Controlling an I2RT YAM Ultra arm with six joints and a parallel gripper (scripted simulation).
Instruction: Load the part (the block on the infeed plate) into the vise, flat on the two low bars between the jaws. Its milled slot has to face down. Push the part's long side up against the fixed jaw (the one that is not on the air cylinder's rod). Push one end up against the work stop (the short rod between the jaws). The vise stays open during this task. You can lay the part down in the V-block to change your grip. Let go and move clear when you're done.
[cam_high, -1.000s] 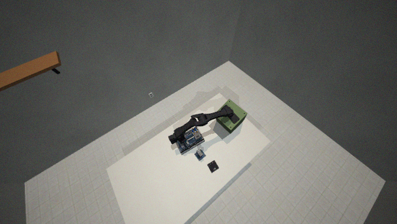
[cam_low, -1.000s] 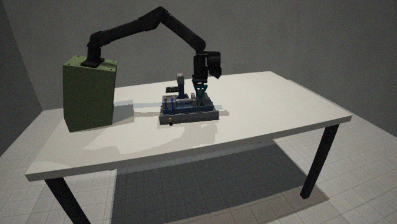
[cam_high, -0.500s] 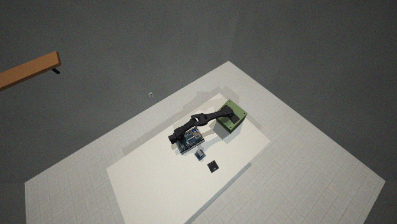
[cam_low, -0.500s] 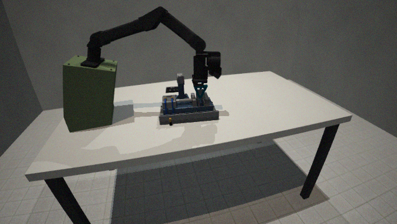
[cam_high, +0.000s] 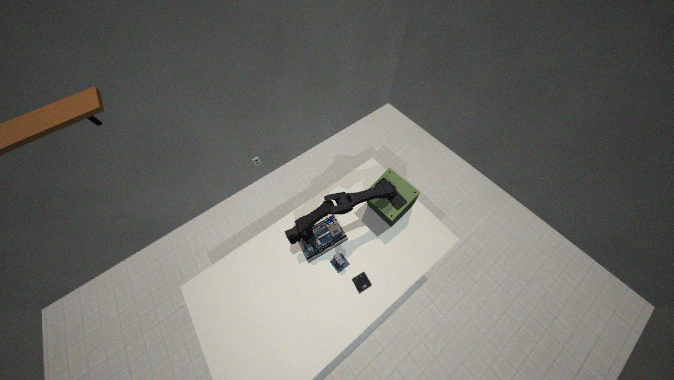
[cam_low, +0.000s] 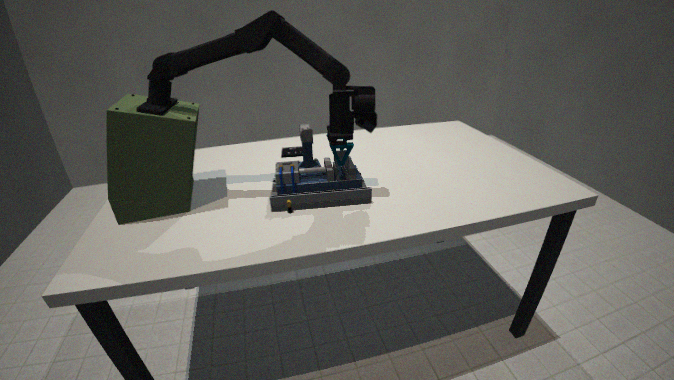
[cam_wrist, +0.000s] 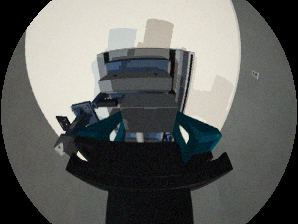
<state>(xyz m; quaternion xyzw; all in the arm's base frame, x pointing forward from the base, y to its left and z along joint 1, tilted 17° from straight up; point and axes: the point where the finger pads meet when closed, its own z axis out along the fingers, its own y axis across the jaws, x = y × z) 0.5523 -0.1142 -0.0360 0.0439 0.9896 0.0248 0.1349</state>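
My gripper (cam_low: 342, 156) (cam_wrist: 149, 112) hangs straight down over the far right end of the vise (cam_high: 326, 238) (cam_low: 320, 189) (cam_wrist: 141, 70). Its teal fingers are shut on the part (cam_wrist: 149, 116), a grey block that fills the gap between them. The part sits low, just above the vise's jaws. I cannot tell which way its slot faces. In the top and exterior views the fingers and wrist hide the part. The black infeed plate (cam_high: 361, 283) (cam_low: 291, 151) is bare. The blue V-block (cam_high: 340, 261) (cam_low: 307, 152) (cam_wrist: 81, 115) stands between the plate and the vise.
The arm's green pedestal (cam_high: 401, 194) (cam_low: 150, 160) stands at one end of the white table (cam_high: 260, 320) (cam_low: 450, 165). The arm arches from it high over the vise. An orange shelf (cam_high: 47, 119) hangs on the far wall.
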